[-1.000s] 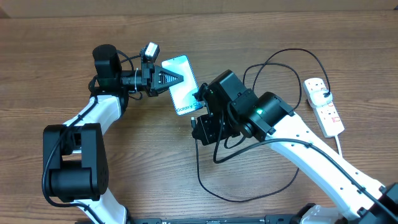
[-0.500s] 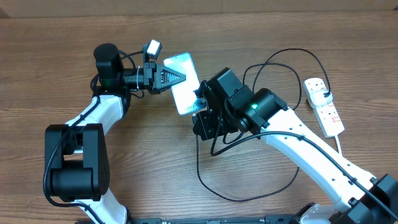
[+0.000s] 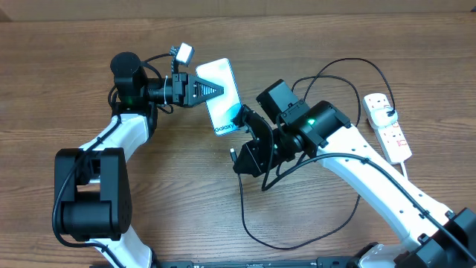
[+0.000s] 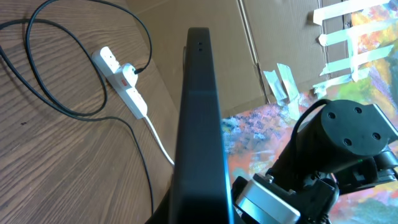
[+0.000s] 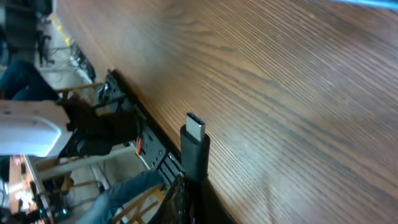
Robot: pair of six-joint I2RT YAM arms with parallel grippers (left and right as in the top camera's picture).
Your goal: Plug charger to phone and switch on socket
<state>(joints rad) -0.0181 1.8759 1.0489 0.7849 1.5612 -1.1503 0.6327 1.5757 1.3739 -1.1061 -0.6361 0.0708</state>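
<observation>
Black and thin, the charger [image 3: 245, 216] trails its cable in loose loops over the wooden table [image 3: 357, 30]. Its small plug tip [image 5: 194, 127] stands bare beyond the right gripper [image 3: 242, 153], whose jaws are closed on the plug's black housing just behind the metal end. In the right wrist view the tip points up and away over the wood grain, touching nothing. From overhead, the tip sits just below the lower end of the phone [image 3: 220, 100], near it but apart.

The phone is held at a tilt, its light screen turned up and towards the right arm, with the "Galaxy" text at the end nearer the plug. The left gripper [image 3: 215, 91] is clamped on the phone from the left, its black fingers lying over the upper part of the screen side. In the left wrist view the phone shows edge-on as a dark slab running up the middle of the frame.

The socket [image 3: 390, 128] lies at the far right of the table, well apart from both grippers. A white adapter [image 3: 384, 112] sits on its far end with the black cable leaving it, and the socket's white cord runs towards the near edge.
</observation>
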